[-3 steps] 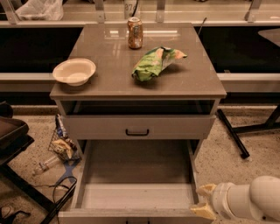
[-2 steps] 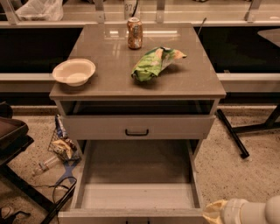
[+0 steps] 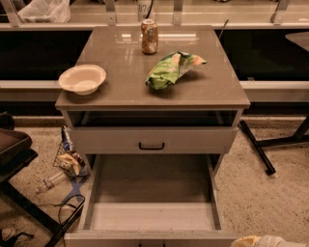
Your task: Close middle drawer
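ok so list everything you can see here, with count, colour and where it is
cabinet: one, grey-beige, centre of view
top drawer: one, grey-beige, slightly out under the cabinet top
middle drawer: one, grey-beige, pulled far out, nothing inside
bowl: one, cream, left side of the cabinet top
can: one, orange-brown, upright at the back of the top
snack bag: one, green, lying right of centre on the top
plastic bag: one, whitish, counter at back left
litter: small pile, mixed colours, floor left of the cabinet
cables: a few, dark, floor at bottom left
stand legs: black, floor at right
hand: one, cream-white, bottom right edge, by the middle drawer's front right corner
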Robot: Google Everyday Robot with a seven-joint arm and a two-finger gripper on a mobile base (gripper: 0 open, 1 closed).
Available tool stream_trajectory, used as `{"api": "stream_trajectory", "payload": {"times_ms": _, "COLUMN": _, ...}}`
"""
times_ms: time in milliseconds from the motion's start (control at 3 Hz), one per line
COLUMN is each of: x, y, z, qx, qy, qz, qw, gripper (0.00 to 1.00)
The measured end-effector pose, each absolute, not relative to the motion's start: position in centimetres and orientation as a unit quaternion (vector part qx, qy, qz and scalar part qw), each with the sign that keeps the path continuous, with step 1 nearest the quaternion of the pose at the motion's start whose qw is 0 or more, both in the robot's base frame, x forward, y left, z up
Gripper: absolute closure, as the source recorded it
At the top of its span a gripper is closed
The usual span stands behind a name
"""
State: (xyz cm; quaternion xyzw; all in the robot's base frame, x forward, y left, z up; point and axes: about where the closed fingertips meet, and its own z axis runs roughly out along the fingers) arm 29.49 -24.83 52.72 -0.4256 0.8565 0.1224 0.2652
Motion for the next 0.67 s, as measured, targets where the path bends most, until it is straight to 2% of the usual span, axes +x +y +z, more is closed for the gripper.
{"api": "stream_trajectory", "payload": {"times_ms": 333, "x": 29.5, "y": -24.6, "z": 52.3, "qx": -0.425, "qy": 0.857, "qz": 0.127, "qw": 0.264, "gripper": 1.0}}
{"api": "stream_trajectory", "payload": {"times_ms": 667, "x": 29.4, "y": -22.5, "z": 47.2, "qx": -0.416, "qy": 0.857, "qz": 0.174, "qw": 0.251, "gripper": 1.0}}
